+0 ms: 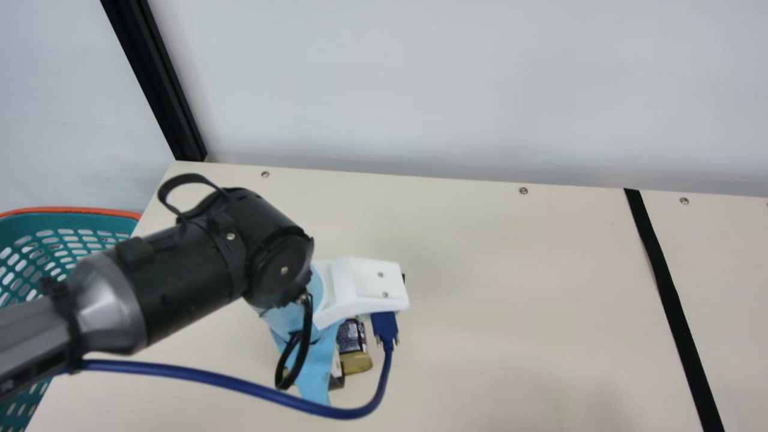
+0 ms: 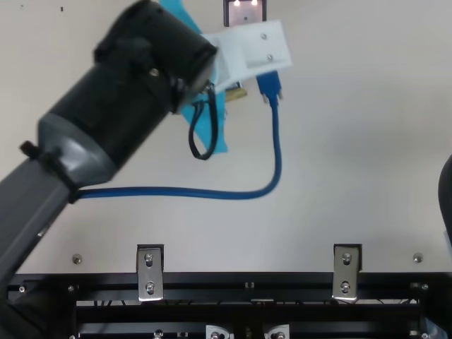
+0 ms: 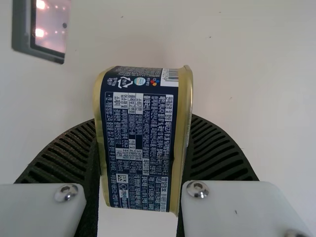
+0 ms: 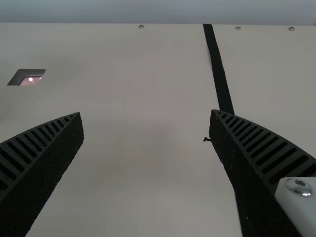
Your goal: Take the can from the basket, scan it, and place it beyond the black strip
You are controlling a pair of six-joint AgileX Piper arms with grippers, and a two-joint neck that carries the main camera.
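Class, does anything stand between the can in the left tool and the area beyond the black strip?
Nothing visible does: in the main view, bare table runs from beside the can to the black strip and past it. In the right wrist view, the right tool partly hides the strip; how near the route, I can't tell.

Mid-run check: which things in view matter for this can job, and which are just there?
Job:
can, held in left gripper
lit window, likely the scanner
basket
black strip

Just there:
blue cable
metal brackets
black post
screws
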